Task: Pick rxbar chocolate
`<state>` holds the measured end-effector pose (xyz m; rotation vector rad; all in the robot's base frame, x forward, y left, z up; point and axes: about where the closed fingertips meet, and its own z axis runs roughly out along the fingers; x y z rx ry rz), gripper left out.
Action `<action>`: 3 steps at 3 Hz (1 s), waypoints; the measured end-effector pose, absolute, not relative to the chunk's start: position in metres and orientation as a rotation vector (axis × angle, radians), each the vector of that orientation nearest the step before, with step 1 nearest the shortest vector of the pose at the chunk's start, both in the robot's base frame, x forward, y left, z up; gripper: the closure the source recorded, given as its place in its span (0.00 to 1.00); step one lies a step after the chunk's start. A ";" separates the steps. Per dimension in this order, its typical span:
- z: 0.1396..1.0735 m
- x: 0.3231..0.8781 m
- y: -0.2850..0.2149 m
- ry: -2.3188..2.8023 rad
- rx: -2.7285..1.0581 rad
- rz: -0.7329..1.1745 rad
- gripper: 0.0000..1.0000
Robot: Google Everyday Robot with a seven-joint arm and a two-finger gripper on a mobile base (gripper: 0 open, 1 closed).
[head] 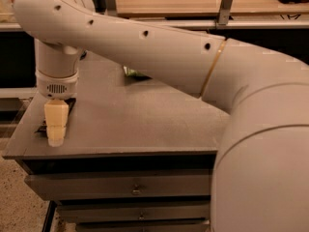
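Note:
My gripper [55, 125] hangs at a slight tilt from the wrist at the table's front left corner, with its cream tip at the table surface. A thin black strip, the rxbar chocolate [41, 128], shows just behind and to the left of the gripper; more of it peeks out at the gripper's upper right. Most of the bar is hidden by the gripper. I cannot tell whether the gripper is touching it.
The grey table [145, 120] has drawers below its front edge. A bit of a green bag [131, 72] shows at the back of the table under my arm. The large white arm [159, 52] crosses the view and hides much of the table's right side.

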<state>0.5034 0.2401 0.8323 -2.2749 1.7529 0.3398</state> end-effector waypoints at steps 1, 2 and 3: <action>0.838 0.491 0.245 1.509 -2.561 0.223 0.00; 0.836 0.488 0.242 1.424 -2.633 0.213 0.00; 0.837 0.487 0.242 1.384 -2.619 0.210 0.00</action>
